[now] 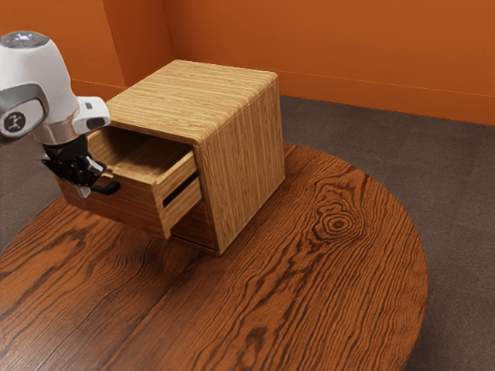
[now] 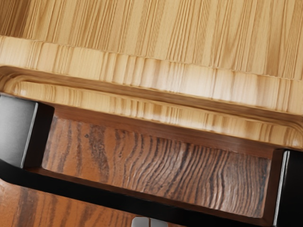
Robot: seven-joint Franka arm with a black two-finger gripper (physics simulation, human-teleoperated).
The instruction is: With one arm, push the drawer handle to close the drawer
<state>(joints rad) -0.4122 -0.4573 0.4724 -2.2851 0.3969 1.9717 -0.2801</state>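
Note:
At the exterior view's left, my gripper [image 1: 84, 191] is at the front of the open upper drawer [image 1: 128, 205], its fingertips together beside the black handle [image 1: 110, 188]. The drawer sticks well out of the light wooden cabinet [image 1: 244, 147]. In the wrist view the black handle [image 2: 118, 198] runs across below the drawer's pale front edge [image 2: 142, 71]. The closed grey fingertips of my gripper [image 2: 150, 222] are at the outer side of the handle's bar. Whether they touch the bar I cannot tell.
The cabinet stands on a round, dark-grained wooden table [image 1: 309, 286]. Beneath the pulled-out drawer, part of a lower front panel [image 1: 193, 224] shows. An orange wall [image 1: 348, 46] rises behind, beyond the grey floor [image 1: 456, 170].

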